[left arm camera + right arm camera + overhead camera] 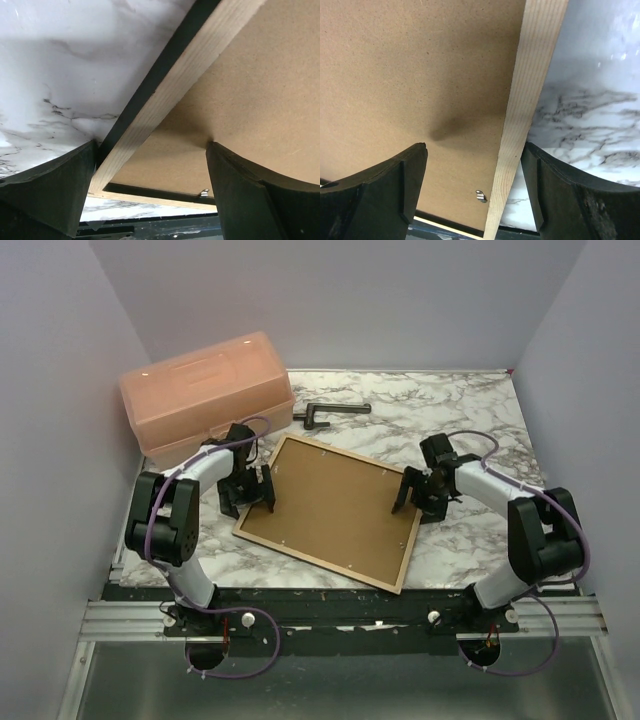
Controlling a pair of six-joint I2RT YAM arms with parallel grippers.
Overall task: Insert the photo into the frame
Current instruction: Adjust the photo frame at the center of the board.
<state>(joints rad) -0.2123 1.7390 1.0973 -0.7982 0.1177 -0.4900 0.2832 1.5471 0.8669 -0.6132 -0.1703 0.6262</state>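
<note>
The frame point(318, 560) lies face down on the marble table, tan wood edge up, with a brown backing board point(330, 505) filling it. The photo is hidden. My left gripper point(252, 495) stands open over the frame's left edge. In the left wrist view the gripper point(151, 145) straddles the wood rail point(165, 100), one finger outside it and the other over the board point(250, 90). My right gripper point(415, 502) stands open at the frame's right edge. In the right wrist view the gripper point(475, 145) straddles that rail point(530, 75) and the board point(420, 65). Neither grips anything.
A pale orange plastic toolbox point(205, 390) stands at the back left, close behind my left arm. A dark metal tool point(325, 413) lies just beyond the frame's far corner. Small metal tabs point(480, 196) sit at the board's edge. Grey walls close in both sides.
</note>
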